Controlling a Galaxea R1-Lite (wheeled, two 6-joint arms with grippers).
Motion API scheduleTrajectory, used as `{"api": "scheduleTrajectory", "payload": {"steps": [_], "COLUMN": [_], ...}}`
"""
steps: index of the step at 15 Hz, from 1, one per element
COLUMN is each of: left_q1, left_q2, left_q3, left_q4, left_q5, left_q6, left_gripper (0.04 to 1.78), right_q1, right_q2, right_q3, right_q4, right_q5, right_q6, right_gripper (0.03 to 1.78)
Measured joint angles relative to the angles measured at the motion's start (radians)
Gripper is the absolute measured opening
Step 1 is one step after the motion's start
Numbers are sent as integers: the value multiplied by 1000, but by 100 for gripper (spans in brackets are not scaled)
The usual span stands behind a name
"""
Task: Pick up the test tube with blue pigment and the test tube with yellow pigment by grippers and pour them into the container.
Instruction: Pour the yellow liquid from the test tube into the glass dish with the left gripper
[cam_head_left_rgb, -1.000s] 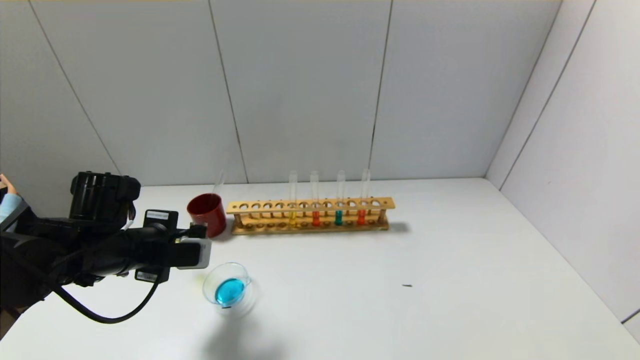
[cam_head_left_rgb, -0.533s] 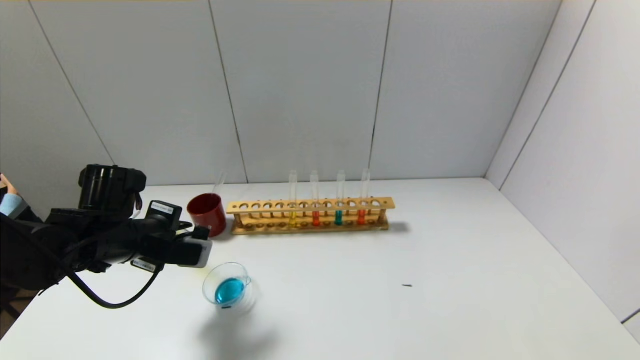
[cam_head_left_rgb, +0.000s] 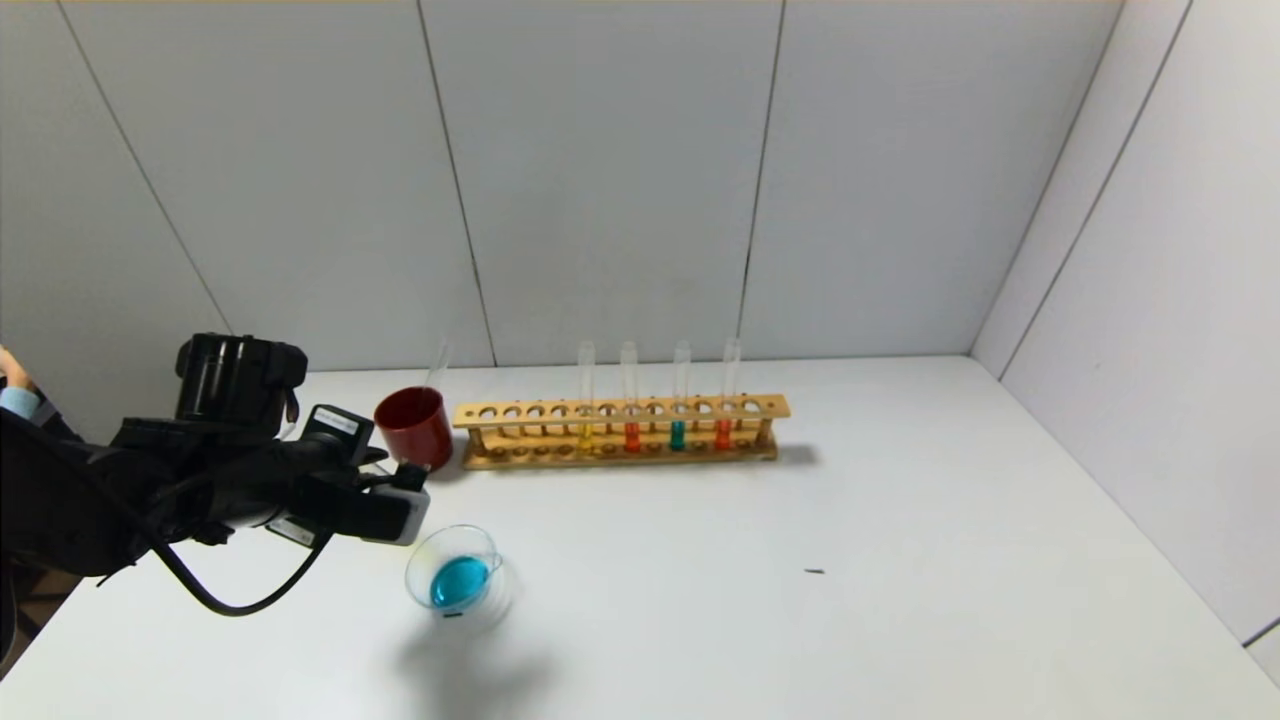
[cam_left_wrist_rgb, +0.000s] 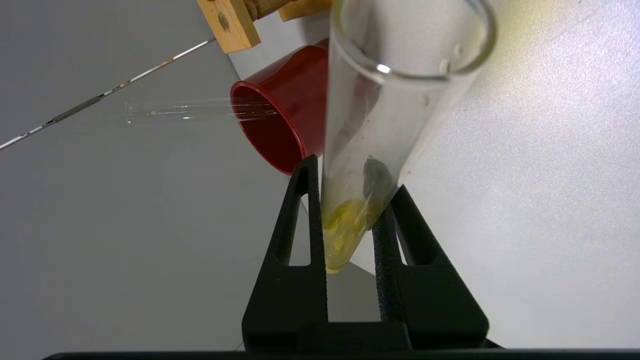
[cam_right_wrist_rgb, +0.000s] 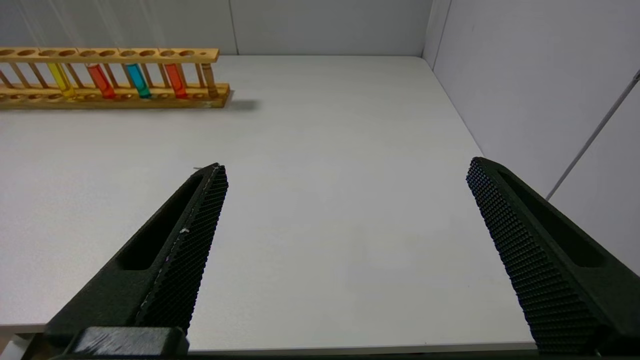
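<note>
My left gripper (cam_left_wrist_rgb: 352, 175) is shut on the test tube with yellow pigment (cam_left_wrist_rgb: 350, 220), whose open mouth points away from the wrist. In the head view the left gripper (cam_head_left_rgb: 405, 500) hovers just left of and above the container (cam_head_left_rgb: 412, 570), a clear glass dish holding blue liquid. A second yellow tube (cam_head_left_rgb: 585, 430) and a blue-teal tube (cam_head_left_rgb: 677, 432) stand in the wooden rack (cam_head_left_rgb: 620, 410); both also show in the right wrist view, yellow (cam_right_wrist_rgb: 61, 79) and blue (cam_right_wrist_rgb: 137, 80). My right gripper (cam_right_wrist_rgb: 346, 165) is open and empty over bare table, out of the head view.
A dark red cup (cam_head_left_rgb: 413, 428) with an empty glass tube (cam_head_left_rgb: 438, 362) leaning in it stands left of the rack, just behind my left gripper. Two orange-red tubes (cam_head_left_rgb: 631, 432) are in the rack. Walls close the back and right sides.
My left arm has moved right and a little down toward the glass dish with the yellow tube in its grip. Nothing else has moved.
</note>
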Motion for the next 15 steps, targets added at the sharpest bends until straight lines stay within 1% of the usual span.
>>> {"api": "scheduleTrajectory", "payload": {"steps": [7, 12, 15], "left_q1": [-4, -16, -19], "left_q2": [26, 54, 65], "left_q3": [-6, -8, -12], "left_q4": [0, -1, -1], "left_q5": [28, 74, 78], "left_q6": [81, 123, 183], "left_gripper": [32, 32, 32], "right_q1": [0, 0, 0], "right_q2": [0, 0, 0], "right_q3": [0, 0, 0], "right_q4": [0, 0, 0], "right_q5": [0, 0, 0], "right_q6": [0, 0, 0], "right_gripper": [175, 175, 175]}}
